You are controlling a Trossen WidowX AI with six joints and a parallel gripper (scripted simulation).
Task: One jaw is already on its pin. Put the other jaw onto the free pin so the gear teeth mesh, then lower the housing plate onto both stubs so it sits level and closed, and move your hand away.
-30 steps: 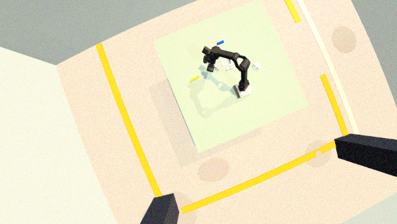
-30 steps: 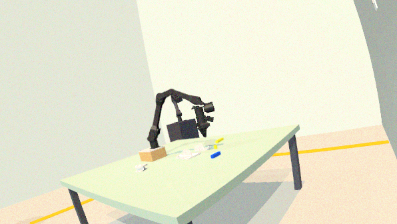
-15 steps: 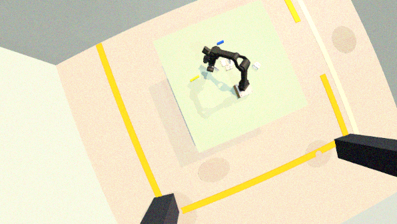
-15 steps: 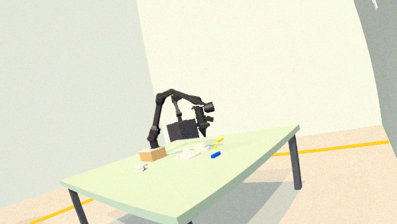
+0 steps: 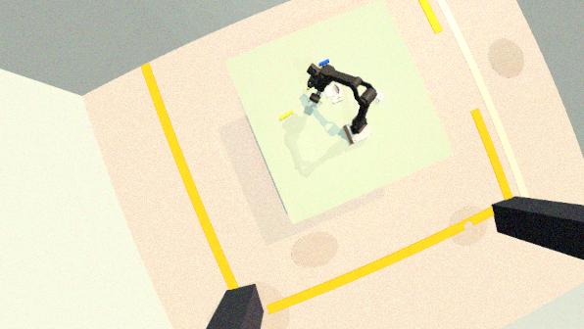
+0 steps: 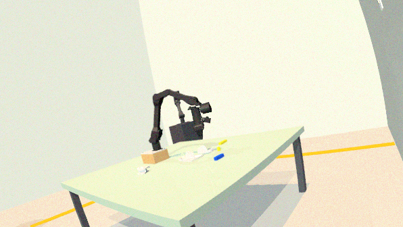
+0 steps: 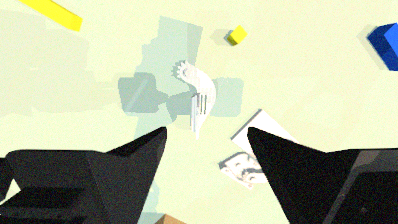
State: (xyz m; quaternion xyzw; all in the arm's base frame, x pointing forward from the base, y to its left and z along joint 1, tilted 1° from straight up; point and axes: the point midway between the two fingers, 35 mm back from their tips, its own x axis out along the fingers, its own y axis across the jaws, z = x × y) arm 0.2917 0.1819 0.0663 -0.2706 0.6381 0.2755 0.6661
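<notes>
Wrist view: you look down past the open fingers at the pale green table (image 5: 402, 127) (image 6: 135, 189) (image 7: 320, 95), and parts are named here from left to right.
Yellow bar: the yellow bar (image 5: 286, 116) (image 6: 222, 142) (image 7: 52, 14) lies at your upper left, well apart from the white parts.
Gripper: your gripper (image 5: 315, 92) (image 6: 199, 130) (image 7: 207, 131) is open quite wide, but not fully; it has hold of nothing.
Toothed jaw: the loose white jaw (image 7: 206, 87) lies on the table, ahead of the fingertips and near the middle of your picture. It is curved, with gear teeth at its upper end; it is not on a pin.
Small yellow block: this small yellow block (image 6: 218, 148) (image 7: 237, 35) is beyond the jaw, a little to the right.
White part with dark openings: this white part (image 7: 244, 169) is partly hidden behind the right finger. You cannot tell its pins from here.
White flat piece: this white flat piece (image 7: 262, 129) lies just beside that part, also partly covered. You cannot tell surely if it is the housing plate.
Blue block: the blue block (image 5: 323, 63) (image 6: 219, 157) (image 7: 386, 46) is at the right edge, apart from the white parts.
</notes>
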